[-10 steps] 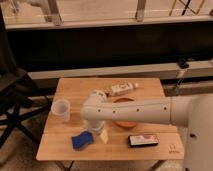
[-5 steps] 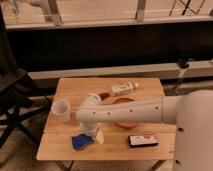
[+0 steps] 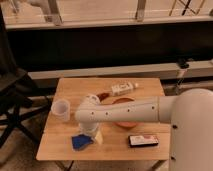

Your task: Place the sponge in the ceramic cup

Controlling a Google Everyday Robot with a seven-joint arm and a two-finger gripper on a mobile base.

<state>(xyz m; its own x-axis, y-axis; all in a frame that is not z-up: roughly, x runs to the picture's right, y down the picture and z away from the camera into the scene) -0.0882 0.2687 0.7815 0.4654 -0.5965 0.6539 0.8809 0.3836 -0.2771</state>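
While gripper hangs over sponge, fingers wide apart, gripping nothing | ceramic cup: empty

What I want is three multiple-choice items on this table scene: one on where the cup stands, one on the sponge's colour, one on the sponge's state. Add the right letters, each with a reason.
1. The ceramic cup stands: A) at the left side of the table in the view; B) on the floor; C) at the table's right side.
2. The sponge is: A) red; B) blue; C) green.
3. The sponge: A) sits in the cup; B) hangs in the air; C) lies on the table at the gripper.
Answers: 1 A, the cup is upright near the left edge. 2 B, it is bright blue. 3 C, it rests near the front edge, apart from the cup.
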